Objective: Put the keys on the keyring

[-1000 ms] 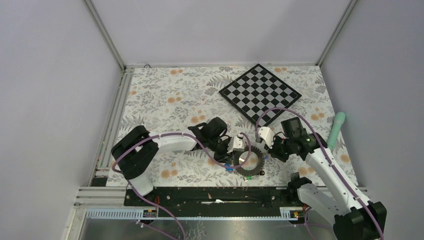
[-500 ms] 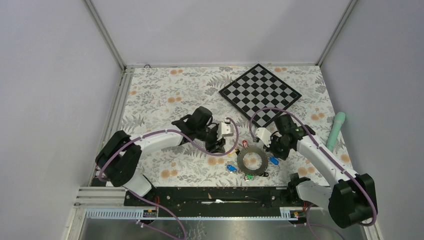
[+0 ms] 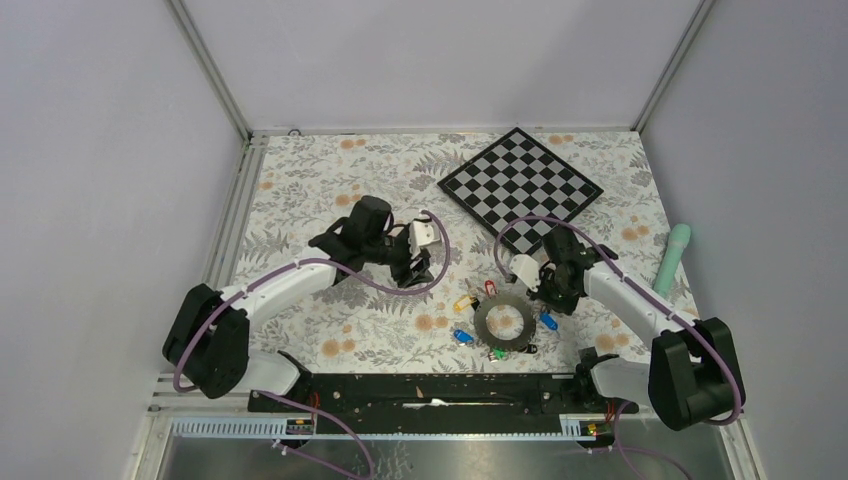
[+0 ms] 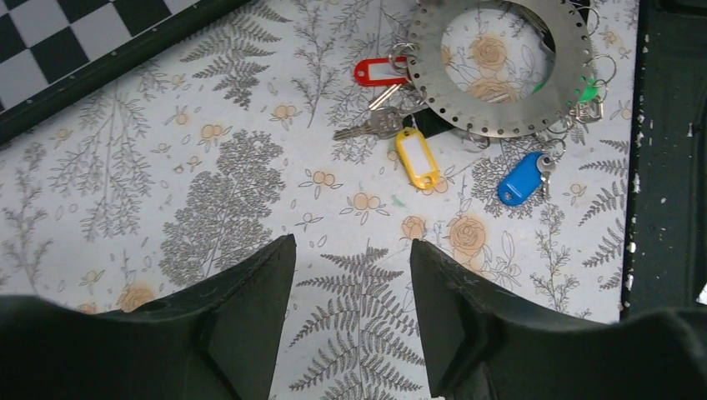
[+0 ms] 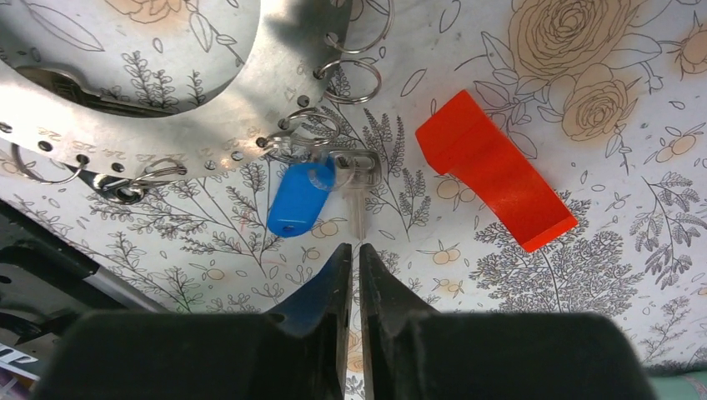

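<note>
At lower centre by the keyring (image 3: 501,322), right fingers (image 5: 329,287) nearly closed, empty; left fingers (image 4: 250,308) spread wide; yellow-tagged key (image 4: 416,157) probably needs threading next.

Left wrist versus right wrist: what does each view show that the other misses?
Only left wrist: the chequered board, red-tagged key, yellow-tagged key, left blue-tagged key, and the open left hand. Only right wrist: the red block, the right blue-tagged key, and the shut right hand. Both: the keyring and the floral cloth.
</note>
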You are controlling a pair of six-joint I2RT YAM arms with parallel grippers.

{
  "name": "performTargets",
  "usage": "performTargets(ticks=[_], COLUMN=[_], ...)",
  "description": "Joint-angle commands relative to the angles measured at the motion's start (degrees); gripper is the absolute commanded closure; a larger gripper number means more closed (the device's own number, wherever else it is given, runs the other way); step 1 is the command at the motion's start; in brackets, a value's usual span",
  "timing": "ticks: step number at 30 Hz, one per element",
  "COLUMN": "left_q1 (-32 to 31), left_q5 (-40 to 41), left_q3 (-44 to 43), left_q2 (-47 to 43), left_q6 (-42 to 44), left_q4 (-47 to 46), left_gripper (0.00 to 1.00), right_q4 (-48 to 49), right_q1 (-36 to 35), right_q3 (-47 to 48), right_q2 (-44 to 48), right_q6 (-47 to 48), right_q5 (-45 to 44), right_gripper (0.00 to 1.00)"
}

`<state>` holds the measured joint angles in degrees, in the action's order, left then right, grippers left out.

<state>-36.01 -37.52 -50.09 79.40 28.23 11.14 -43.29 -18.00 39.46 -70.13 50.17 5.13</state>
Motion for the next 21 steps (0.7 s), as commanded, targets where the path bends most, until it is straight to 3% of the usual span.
performTargets(ticks=[1, 7, 11, 16, 20, 21], left_q1=[1.08, 2.33, 4.86, 9.11, 12.96, 13.86], left_q5=[2.88, 4.32, 5.84, 7.66, 11.91, 14.26], left_q3=[-0.63, -1.68, -2.07, -2.84, -3.49, -3.73], left_q2=[-2.85, -4.03, -4.86, -6.56, -8.28, -8.58], left_q6=[0.04, -0.37, -2.41, -7.42, -11.68, -12.65], left_q4=[-0.07, 0.80, 0.19, -1.82, -4.09, -4.55], left_gripper=[0.40, 0.37, 0.26, 0.06, 0.01, 0.01], right_q4=[0.40, -0.46, -0.71, 0.98, 5.32, 6.53], right_q1=[0.16, 0.17, 0.23, 0.57, 0.98, 1.17], right_q3=[-0.47, -0.37, 2.11, 7.41, 11.48, 12.58], right_q2=[-1.02, 0.84, 3.11, 3.95, 4.22, 4.26], right_q6=[-0.25, -0.80, -2.12, -6.55, -11.16, -12.42], right_q5=[-3.30, -4.76, -4.17, -1.17, -1.00, -1.19], right_gripper=[0.86, 0.79, 0.68, 0.32, 0.02, 0.01])
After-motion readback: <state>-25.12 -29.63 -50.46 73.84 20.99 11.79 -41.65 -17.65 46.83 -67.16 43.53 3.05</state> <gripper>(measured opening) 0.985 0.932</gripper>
